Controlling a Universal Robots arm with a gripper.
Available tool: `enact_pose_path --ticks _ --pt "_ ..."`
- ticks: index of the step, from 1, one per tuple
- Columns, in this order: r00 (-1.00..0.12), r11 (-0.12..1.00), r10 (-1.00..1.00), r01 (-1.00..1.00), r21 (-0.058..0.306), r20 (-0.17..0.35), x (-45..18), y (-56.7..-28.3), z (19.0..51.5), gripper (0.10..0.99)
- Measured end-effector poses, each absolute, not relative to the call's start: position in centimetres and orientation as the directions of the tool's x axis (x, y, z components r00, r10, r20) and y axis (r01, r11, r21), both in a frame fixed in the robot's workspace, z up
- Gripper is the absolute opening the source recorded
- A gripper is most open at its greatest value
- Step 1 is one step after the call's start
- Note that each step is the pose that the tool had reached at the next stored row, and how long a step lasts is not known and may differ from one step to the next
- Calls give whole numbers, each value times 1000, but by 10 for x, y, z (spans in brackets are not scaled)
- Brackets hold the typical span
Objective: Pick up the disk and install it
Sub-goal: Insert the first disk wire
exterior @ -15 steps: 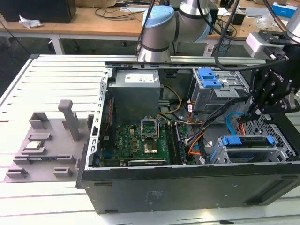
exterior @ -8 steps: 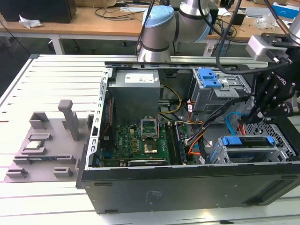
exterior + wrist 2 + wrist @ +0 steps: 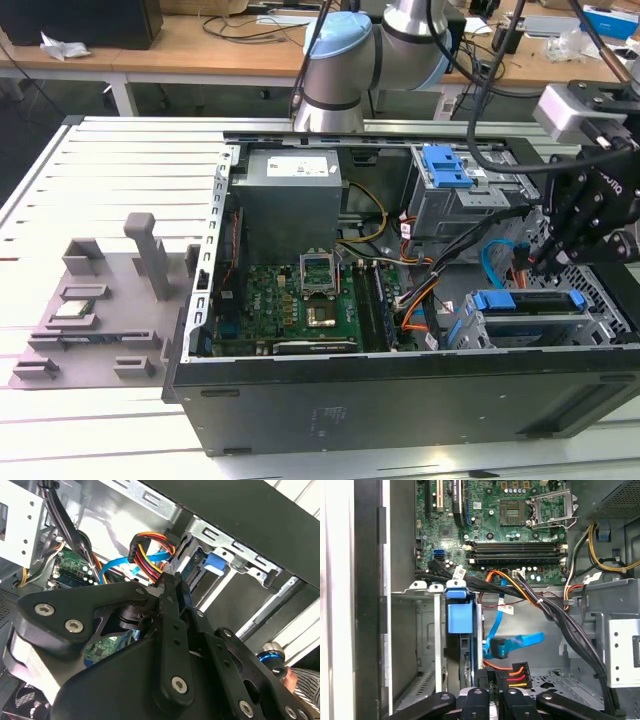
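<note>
- Query: location of disk (image 3: 530, 318)?
- Seated in drive cage (image 3: 603, 318) inside case. Gripper (image 3: 535, 255) just above, pinched closed, holding nothing.
- Handling?
- Judged rigid, fairly heavy, shock-sensitive (bare metal faces probably slippery). Best gripped across blue side rails, clear of label.

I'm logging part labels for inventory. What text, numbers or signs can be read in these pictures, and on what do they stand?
No text can be quoted with confidence.
Label on the power supply, exterior view: too small to read.
White tags on the cables, first wrist view: blurred.
Print on the motherboard, first wrist view: too small to read.
</note>
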State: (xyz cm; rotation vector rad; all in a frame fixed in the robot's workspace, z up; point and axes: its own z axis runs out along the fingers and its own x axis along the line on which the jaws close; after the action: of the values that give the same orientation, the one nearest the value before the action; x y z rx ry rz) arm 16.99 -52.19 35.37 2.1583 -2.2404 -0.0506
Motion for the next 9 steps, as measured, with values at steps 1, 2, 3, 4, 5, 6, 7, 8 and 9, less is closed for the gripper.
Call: enact_pose_path --ticks 1,2,3,4,5,6,7,8,9 --pt "-37 37 -999 -998 44 -1 170 -523 354 169" --pt "-37 37 -999 -998 44 -1 170 -525 354 169" --pt "-37 37 -999 -998 44 -1 170 -526 354 169" --pt "-37 37 -999 -998 44 -1 170 -527 354 169" --pt "-37 37 -999 -998 44 -1 170 -530 354 169" --pt "-37 37 -999 -998 44 -1 170 -532 354 169" --pt "-37 37 -999 -998 44 -1 170 -535 354 169" --pt "-37 37 -999 -998 44 -1 170 -538 354 169" --pt "-37 37 -999 -998 44 -1 170 -541 354 169"
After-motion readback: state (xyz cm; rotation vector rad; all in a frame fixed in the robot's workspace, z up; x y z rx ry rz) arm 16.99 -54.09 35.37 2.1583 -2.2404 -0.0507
